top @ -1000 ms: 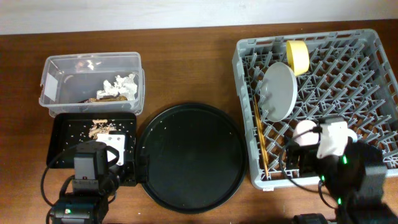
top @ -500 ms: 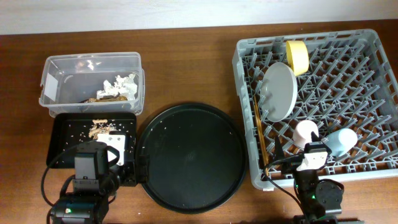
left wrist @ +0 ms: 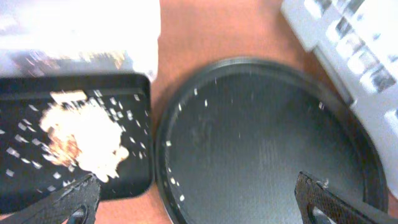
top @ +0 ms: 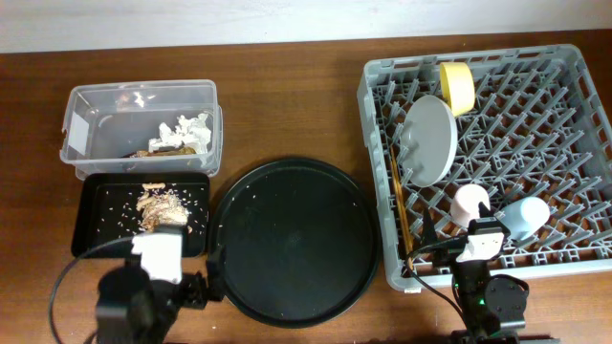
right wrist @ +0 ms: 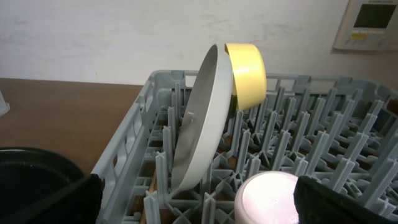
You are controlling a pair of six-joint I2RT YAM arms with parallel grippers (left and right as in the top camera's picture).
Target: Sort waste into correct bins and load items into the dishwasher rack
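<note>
The grey dishwasher rack [top: 574, 250] holds the grey plate [top: 428, 140] on edge, the yellow bowl [top: 457, 86], the pink cup [top: 470, 204], the light blue cup [top: 527, 217] and chopsticks [top: 400, 205]. The clear tub [top: 86, 119] holds white napkins [top: 188, 131] and a brown scrap. The shallow black tray [top: 100, 205] holds food scraps [top: 161, 204] and crumbs. My left gripper [left wrist: 198, 186] is open and empty over the near edges of both black trays. My right gripper [right wrist: 196, 193] is open and empty at the rack's near edge, facing the plate [right wrist: 202, 118] and pink cup [right wrist: 267, 199].
A large round black tray [top: 292, 239] with a few pale crumbs lies between the shallow tray and the rack. Both arms sit at the table's front edge, the left [top: 158, 263] and the right [top: 481, 250]. Brown tabletop runs along the back.
My right gripper came down at the rack's near edge, with the light blue cup next to the pink cup. My left arm rose a little, uncovering more of the food scraps in the shallow tray.
</note>
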